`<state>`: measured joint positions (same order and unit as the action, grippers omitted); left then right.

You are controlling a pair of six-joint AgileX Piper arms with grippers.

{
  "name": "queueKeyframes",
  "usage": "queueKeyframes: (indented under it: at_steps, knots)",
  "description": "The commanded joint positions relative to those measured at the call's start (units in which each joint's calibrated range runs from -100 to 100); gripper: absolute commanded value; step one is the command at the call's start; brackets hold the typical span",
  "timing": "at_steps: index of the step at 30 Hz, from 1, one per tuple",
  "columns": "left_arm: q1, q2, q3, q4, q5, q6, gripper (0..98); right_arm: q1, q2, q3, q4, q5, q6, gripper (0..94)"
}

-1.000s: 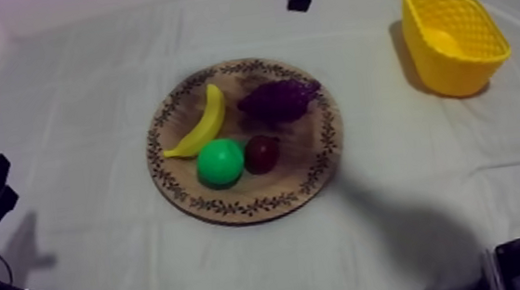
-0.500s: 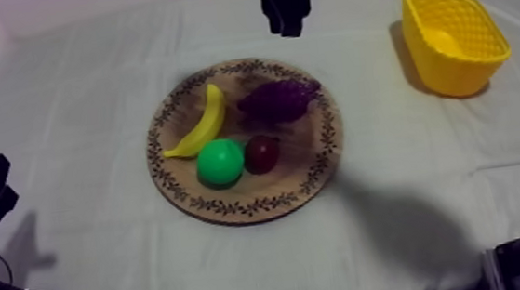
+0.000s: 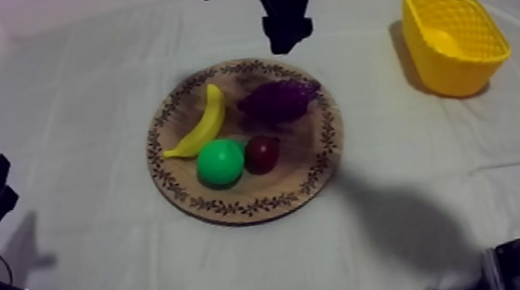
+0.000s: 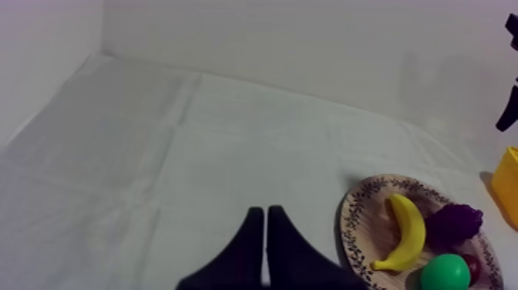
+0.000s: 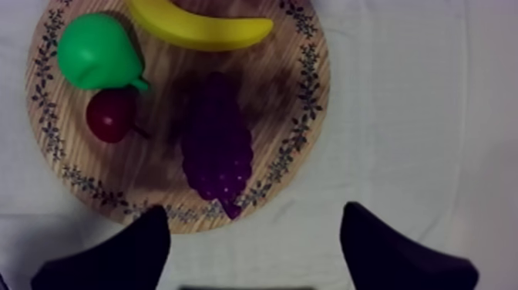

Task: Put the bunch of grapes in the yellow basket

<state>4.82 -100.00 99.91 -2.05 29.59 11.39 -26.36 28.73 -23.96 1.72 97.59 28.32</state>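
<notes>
Grey-white cloth (image 3: pixel 64 113), pale wall (image 4: pixel 308 46) behind

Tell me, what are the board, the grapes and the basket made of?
Board: looks like wood, matte, with grain lines and a dark leaf pattern around its rim.
Grapes: probably moulded plastic or rubber, dull purple, bumpy surface.
Basket: likely plastic, bright uniform yellow, with a lattice pattern in its walls.

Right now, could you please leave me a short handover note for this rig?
Left hand: shut on nothing, low at its own side.
Right hand: open, hovers just off the rim of the wooden board, next to the grapes.
The grapes lie on the board; the yellow basket stands apart at the right.
Done: nothing grasped yet.
Left: grasp the grapes, lift, carry them into the basket.
</notes>
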Motion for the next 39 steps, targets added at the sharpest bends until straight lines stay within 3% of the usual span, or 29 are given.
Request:
queueKeyframes:
  at_steps: [1, 20, 39]
  knots:
    - [0.00, 0.00, -0.02, -0.02, -0.01, 0.01, 0.1, 0.05, 0.35, 0.40, -0.32, -0.36, 0.00, 64.2]
    - [0.00, 0.00, -0.02, -0.02, -0.01, 0.01, 0.1, 0.13, 9.63, 6.46, -2.26, -6.99, 1.01, 62.8]
    - [0.00, 0.00, -0.02, -0.02, -0.01, 0.01, 0.1, 1.02, 20.00, 2.23, -2.71, -8.83, 1.52, 62.2]
